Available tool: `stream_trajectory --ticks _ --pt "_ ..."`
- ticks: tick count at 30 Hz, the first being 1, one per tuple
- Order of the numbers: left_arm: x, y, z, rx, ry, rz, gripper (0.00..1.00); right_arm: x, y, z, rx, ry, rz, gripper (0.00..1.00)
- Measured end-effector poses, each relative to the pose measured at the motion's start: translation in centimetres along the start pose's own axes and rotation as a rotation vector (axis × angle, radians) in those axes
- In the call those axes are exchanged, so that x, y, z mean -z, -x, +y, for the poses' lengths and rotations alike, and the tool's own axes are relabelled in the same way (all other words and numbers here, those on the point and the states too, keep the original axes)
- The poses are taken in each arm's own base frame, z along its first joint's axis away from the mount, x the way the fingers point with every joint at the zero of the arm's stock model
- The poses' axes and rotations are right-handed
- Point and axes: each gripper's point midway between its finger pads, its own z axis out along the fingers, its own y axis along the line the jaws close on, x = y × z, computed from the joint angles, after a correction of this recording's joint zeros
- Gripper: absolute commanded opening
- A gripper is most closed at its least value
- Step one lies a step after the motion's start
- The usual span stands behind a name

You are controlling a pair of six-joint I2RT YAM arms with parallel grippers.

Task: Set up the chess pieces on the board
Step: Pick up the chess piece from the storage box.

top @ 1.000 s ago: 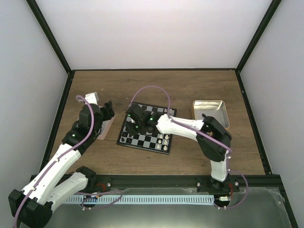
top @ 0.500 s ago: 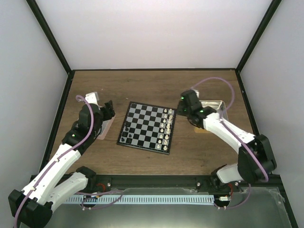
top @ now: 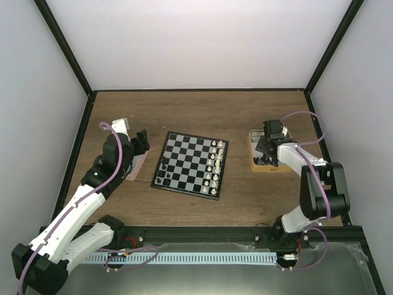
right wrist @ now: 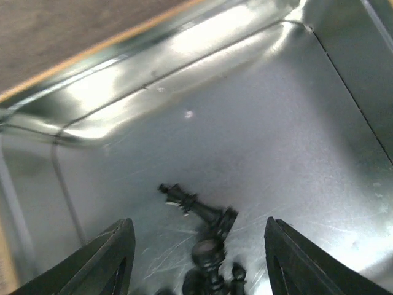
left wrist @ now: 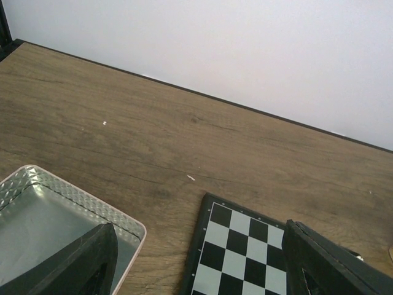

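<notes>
While the right arm reaches across to the tray [top: 252, 150] at the right of the table [top: 245, 117], the right gripper [top: 268, 155] points down inside it. In the wrist view the right gripper [right wrist: 196, 270] has its jaws wide apart and clamped on nothing. The two dark fingers [right wrist: 104, 258] stand at either side of the frame over the tray's shiny metal floor [right wrist: 245, 123]. A small heap of black pieces [right wrist: 206, 246] lies on that floor between the fingers, at the lower middle of the view. One piece lies on its side, slanting toward the upper left. The rest are bunched and too blurred to count, and whether the fingers touch any of them cannot be told.

The board [top: 191, 165] sits near the middle of the table, turned slightly, well apart from the tray. White pieces [top: 214, 163] stand along its right edge. A few black pieces [top: 163, 178] stand at its near left corner, and the squares between are bare.

On the left, the left gripper [top: 140, 142] hangs over the far end of the box [top: 136, 163], which lies just beside the board's left edge. In its wrist view the left gripper [left wrist: 196, 270] also has its jaws apart and holds nothing. The box's pink rim [left wrist: 61, 196] shows at the lower left of that view, and a corner of the board [left wrist: 239, 252] at the lower middle.
</notes>
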Motion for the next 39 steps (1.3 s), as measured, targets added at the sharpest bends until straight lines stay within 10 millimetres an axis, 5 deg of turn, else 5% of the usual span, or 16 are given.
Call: stream_trajectory --ticks 15,24,39 --pt "0.1 0.1 0.1 -0.008 0.002 -0.005 0.76 -4.3 -2.3 -1.8 -0.008 -0.055 0.102 0.44" --pt "0.1 0.2 0.2 -0.006 0.004 -0.006 0.76 -4.9 -1.4 -1.6 -0.002 -0.041 0.076 0.24" --pt "0.1 0.3 0.3 -0.005 0.007 -0.008 0.76 -5.2 -1.0 -0.7 0.003 0.004 0.072 0.16"
